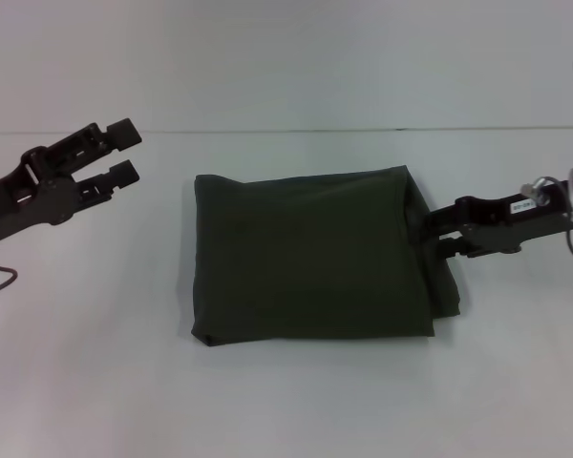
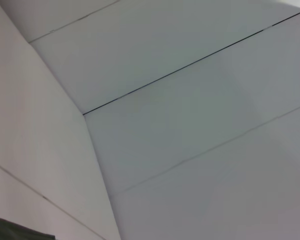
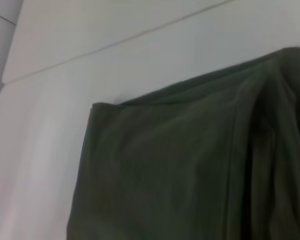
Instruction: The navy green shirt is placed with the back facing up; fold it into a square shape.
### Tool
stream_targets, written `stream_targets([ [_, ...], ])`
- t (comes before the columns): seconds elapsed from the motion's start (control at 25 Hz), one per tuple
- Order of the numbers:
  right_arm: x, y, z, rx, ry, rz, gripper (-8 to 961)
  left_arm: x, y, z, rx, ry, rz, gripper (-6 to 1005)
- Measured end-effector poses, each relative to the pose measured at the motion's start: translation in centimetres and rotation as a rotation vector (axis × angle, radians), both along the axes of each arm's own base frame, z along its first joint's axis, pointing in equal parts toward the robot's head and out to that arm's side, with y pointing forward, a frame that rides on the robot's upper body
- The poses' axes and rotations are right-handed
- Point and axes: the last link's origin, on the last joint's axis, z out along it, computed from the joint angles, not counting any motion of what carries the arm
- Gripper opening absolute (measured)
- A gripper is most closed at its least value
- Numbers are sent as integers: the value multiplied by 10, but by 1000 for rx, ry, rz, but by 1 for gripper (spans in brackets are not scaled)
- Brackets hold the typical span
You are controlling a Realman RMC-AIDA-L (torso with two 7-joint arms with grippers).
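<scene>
Tips of right gripper (image 1: 437,236) at shirt's right edge

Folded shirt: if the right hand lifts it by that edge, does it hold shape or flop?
Likely flops: the navy green shirt is soft layered cloth, creased, with a loose flap by the right hand. Probably light; folds may slide open. Pushing would likely bunch it up. Left hand is apart.
</scene>
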Motion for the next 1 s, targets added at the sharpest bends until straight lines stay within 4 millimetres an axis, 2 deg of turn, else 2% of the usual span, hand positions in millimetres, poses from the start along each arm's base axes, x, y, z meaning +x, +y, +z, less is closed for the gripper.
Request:
stream_targets([
  [0.2, -2, 2, -13, -7, -36, -2, 622, -3, -1, 4, 17, -5, 12, 906],
  [1.0, 2, 4, -38, 26, -117, 22, 623, 1, 6, 3, 29, -13, 14, 906],
])
